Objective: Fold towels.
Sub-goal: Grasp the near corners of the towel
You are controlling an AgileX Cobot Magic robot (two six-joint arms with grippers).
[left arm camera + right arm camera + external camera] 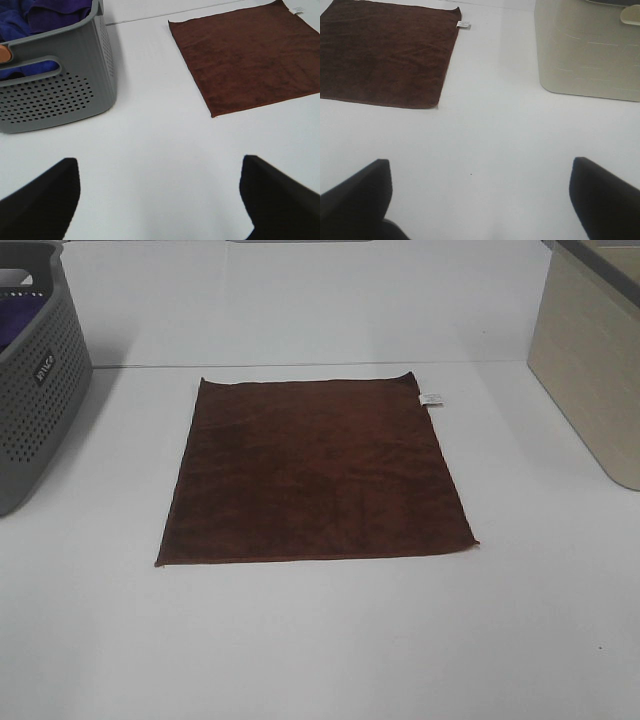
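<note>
A square, fuzzy brown towel (315, 475) lay flat on the surface (320, 640), between a perforated grey basket (35, 390) and a smooth beige bin (590, 370). The left end effector (160, 200) and right end effector (480, 200) gaped wide, empty.

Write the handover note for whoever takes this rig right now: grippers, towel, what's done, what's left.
Left gripper: open, empty, over bare table, short of the towel.
Right gripper: open, empty, also short of the towel.
Towel: brown, spread flat in the middle of the table, no fold in it.
Grey basket on the left holds blue cloth, perhaps more towels. Beige bin on the right; its inside is not visible.
Done: towel laid out.
Left: every fold, then probably the basket's contents.
</note>
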